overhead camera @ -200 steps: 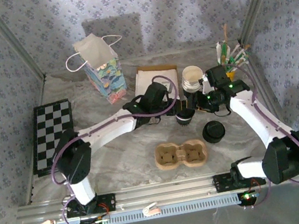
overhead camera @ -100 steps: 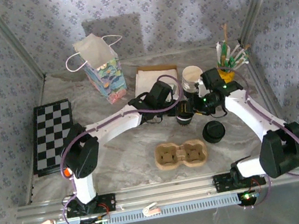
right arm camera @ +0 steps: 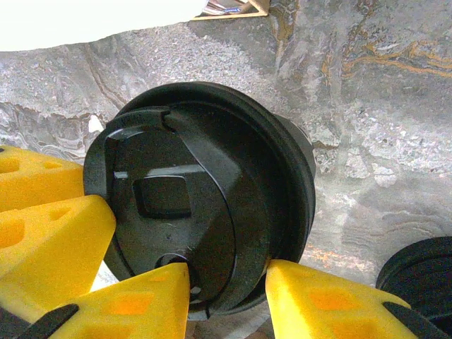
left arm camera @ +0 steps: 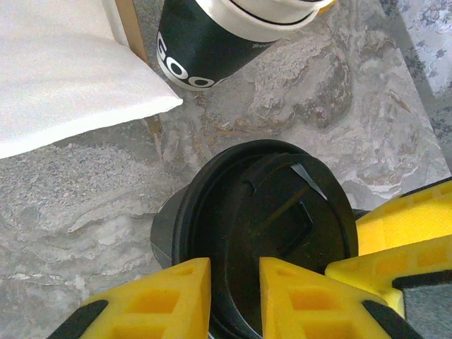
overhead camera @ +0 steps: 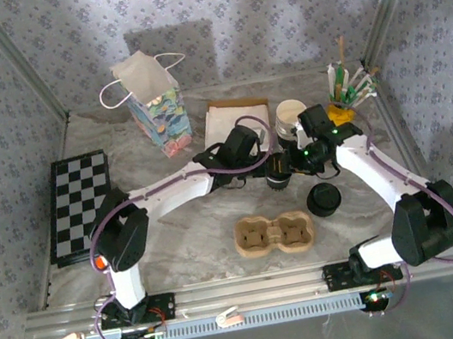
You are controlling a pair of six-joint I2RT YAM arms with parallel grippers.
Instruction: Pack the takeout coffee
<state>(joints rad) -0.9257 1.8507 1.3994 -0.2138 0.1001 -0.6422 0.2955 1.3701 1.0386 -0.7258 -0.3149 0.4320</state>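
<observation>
I see the takeout coffee tilted near the middle of the table, behind the cardboard tray and just in front of the stack of cups. My left hand pinches the rim of its black lid, fingers barely parted. My right hand clamps the opposite rim, fingers set wider. I cannot tell whether the cup's base touches the table.

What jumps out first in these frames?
The left gripper and right gripper meet mid-table on the takeout coffee, each straddling its black lid's rim from opposite sides. Toward the near edge, the cardboard cup tray sits with both hollows empty. A checkerboard lies at the left.
</observation>
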